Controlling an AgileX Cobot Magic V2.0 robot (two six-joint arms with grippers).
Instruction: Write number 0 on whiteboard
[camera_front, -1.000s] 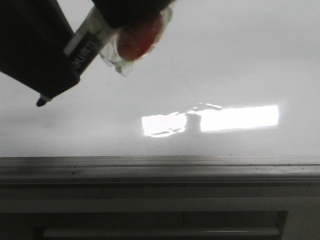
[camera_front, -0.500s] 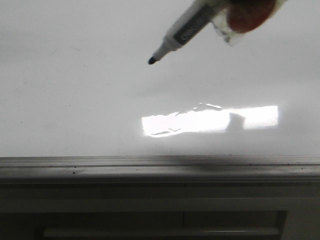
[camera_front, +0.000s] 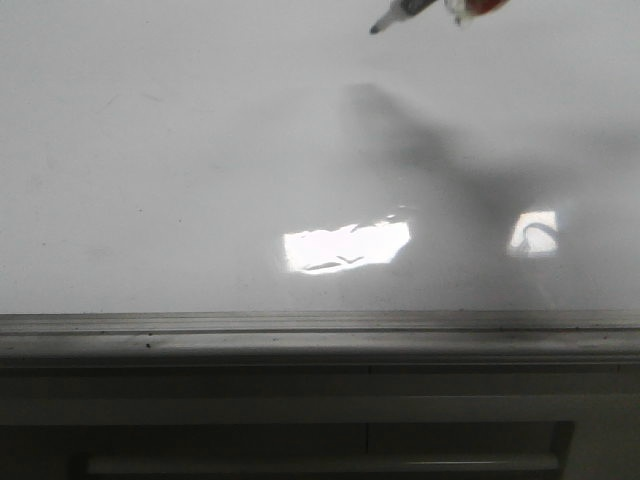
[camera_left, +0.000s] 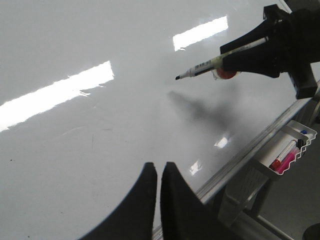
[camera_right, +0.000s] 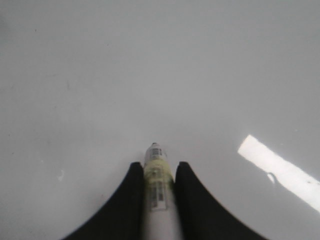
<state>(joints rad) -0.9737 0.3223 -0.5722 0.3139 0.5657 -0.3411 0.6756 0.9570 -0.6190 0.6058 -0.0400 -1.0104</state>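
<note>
The whiteboard (camera_front: 180, 160) is a glossy white board with a grey frame edge (camera_front: 320, 335) at the front; it also fills the left wrist view (camera_left: 100, 125) and the right wrist view (camera_right: 160, 75). No drawn number 0 shows on it, only light glare. My right gripper (camera_right: 156, 167) is shut on a white marker (camera_right: 156, 180) with a black tip (camera_left: 178, 78), held above the board with a shadow below it. In the front view only the marker's tip end (camera_front: 395, 16) shows at the top edge. My left gripper (camera_left: 159, 167) is shut and empty over the board near its frame.
A white tray (camera_left: 290, 150) with red and pink markers hangs beyond the board's frame edge in the left wrist view. Bright rectangular glare patches (camera_front: 345, 247) lie on the board. A grey ledge (camera_front: 320, 400) runs below the frame in the front view.
The right gripper with the marker has moved to the right and up out of the front view; only the marker tip stays in view. Its shadow now falls across the glare at right.
</note>
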